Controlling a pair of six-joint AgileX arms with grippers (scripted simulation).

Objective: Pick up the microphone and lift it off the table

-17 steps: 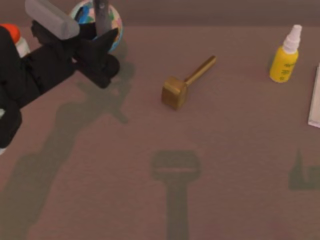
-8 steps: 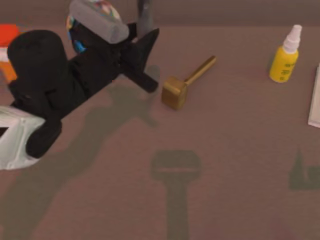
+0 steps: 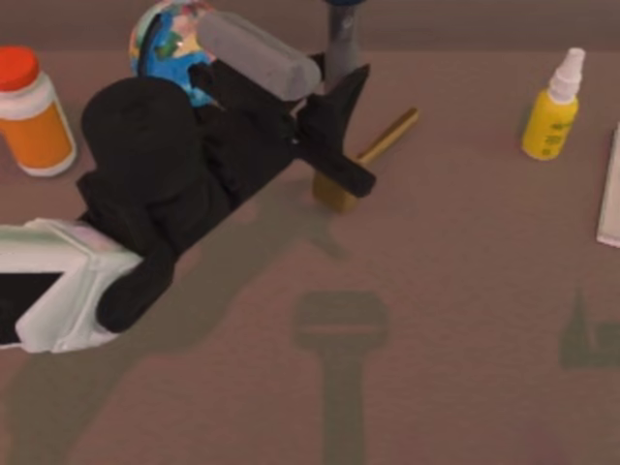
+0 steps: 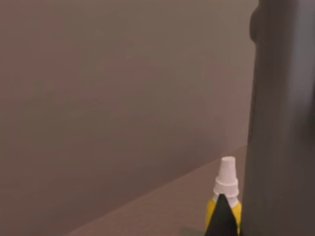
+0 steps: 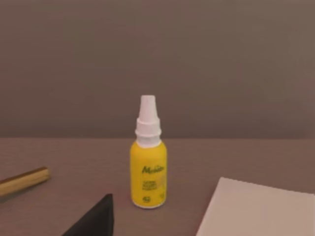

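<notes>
The microphone (image 3: 340, 53) stands upright in the air at the back of the table (image 3: 455, 291), its grey handle showing and its blue head cut off by the top view's upper edge. My left gripper (image 3: 351, 121) is shut on the handle, raised well above the table over the hammer. In the left wrist view the grey handle (image 4: 280, 123) fills one side, with one black fingertip (image 4: 223, 220) beside it. My right gripper (image 5: 106, 221) is outside the top view; in the right wrist view it is open and holds nothing.
A gold hammer (image 3: 389, 136) lies partly under my left gripper. A yellow dropper bottle (image 3: 552, 111) (image 5: 147, 167) and a white sheet (image 3: 610, 184) sit at the right. A globe (image 3: 174, 44) and an orange bottle (image 3: 34, 111) stand at the back left.
My left arm has swung to the right and risen with the microphone in its grip. It now covers the hammer's head and has uncovered the globe and the orange bottle.
</notes>
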